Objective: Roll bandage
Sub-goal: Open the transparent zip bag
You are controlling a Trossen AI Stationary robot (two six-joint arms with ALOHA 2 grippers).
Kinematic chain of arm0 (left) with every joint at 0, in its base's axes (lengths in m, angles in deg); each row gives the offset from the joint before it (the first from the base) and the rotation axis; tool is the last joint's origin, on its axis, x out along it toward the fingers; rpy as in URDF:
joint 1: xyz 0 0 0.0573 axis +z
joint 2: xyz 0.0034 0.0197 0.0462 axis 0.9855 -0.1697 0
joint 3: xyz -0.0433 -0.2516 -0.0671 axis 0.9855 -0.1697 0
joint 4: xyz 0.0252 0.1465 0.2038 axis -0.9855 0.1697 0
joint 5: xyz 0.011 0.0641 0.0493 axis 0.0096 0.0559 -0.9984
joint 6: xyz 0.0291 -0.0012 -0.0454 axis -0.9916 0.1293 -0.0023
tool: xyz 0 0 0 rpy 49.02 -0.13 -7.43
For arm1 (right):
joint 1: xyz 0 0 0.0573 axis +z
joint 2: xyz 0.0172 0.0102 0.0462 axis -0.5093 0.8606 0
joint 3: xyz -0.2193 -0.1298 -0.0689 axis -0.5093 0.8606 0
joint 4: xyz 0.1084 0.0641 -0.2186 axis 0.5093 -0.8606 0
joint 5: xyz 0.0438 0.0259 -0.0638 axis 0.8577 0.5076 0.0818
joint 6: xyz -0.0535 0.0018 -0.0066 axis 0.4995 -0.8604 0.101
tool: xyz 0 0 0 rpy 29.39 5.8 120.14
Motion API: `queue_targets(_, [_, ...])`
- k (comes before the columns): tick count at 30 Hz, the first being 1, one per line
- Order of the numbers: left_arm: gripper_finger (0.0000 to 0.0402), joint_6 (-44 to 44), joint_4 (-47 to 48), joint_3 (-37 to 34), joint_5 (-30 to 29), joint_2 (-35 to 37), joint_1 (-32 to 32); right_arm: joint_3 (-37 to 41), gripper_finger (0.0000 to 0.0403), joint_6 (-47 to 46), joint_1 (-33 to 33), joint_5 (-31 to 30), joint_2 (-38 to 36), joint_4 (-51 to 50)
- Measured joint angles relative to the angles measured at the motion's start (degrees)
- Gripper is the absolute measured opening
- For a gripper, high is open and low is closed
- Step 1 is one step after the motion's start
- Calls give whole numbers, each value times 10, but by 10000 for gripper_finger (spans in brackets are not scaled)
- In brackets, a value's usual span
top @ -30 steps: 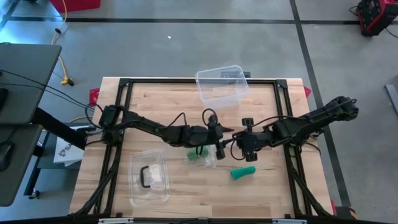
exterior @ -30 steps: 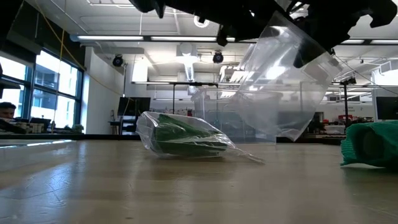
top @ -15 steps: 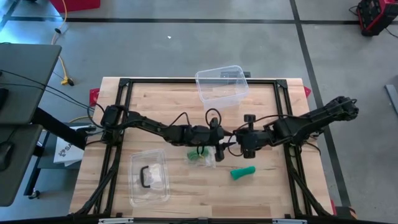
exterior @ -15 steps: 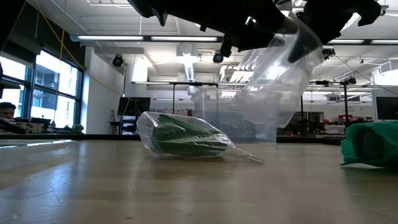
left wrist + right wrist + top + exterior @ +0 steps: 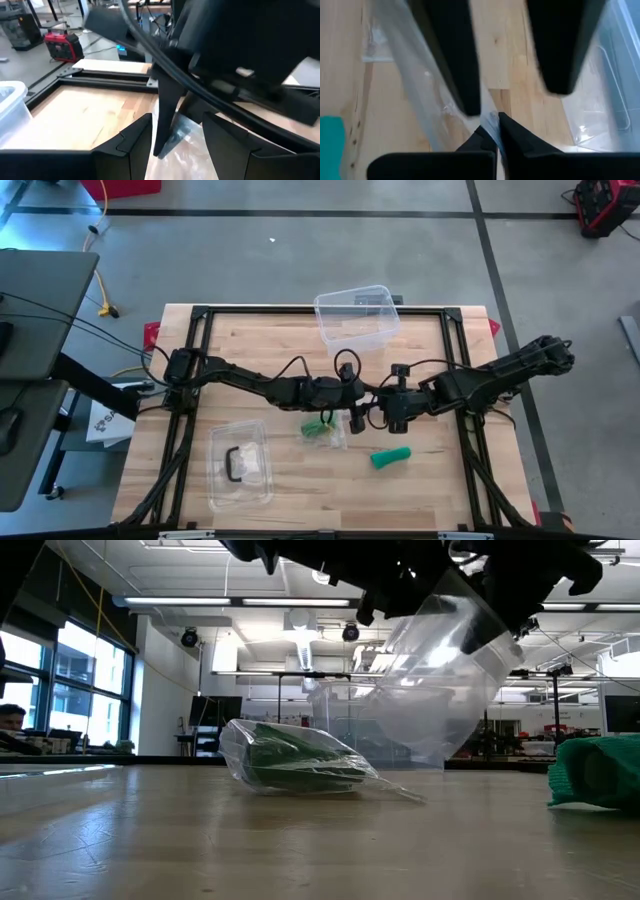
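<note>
bandage [image 5: 292,762] lies bagged; held bag [image 5: 440,680] looks empty.

On the surface [image 5: 260,345], take the bagged bandage [image 5: 320,430] near its middle as the landmark. The loose bandage roll [image 5: 390,457] lies to its right, a little nearer the front edge, apart from it. The open tub [image 5: 356,317] sits behind it at the rear edge. The lidded box [image 5: 240,465] lies to its front left. An empty bag [image 5: 440,690] hangs above and just right of it, below the left gripper [image 5: 352,402] and right gripper [image 5: 372,412].
</note>
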Motion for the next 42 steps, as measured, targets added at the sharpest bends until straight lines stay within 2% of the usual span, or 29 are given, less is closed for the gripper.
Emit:
queue_targets(9, [170, 4, 15, 0, -5, -2, 3, 0, 0, -2, -19, 1, 0, 4])
queue_targets(14, [170, 4, 42, 0, -54, -7, -1, 0, 0, -4, -27, -1, 0, 4])
queue_targets(23, [170, 14, 51, 0, -73, -15, -3, 1, 0, 3, -38, 24, 0, 9])
queue_targets(33, [168, 47, 138, 0, -116, -19, -3, 1, 0, 8, -38, 28, 5, 25])
queue_targets(37, [143, 67, 158, 0, -120, -19, -3, 1, 0, 23, -38, 29, 28, 29])
queue_targets(42, [80, 102, 195, 0, -120, -19, -3, 1, 0, 38, -37, 29, 71, 33])
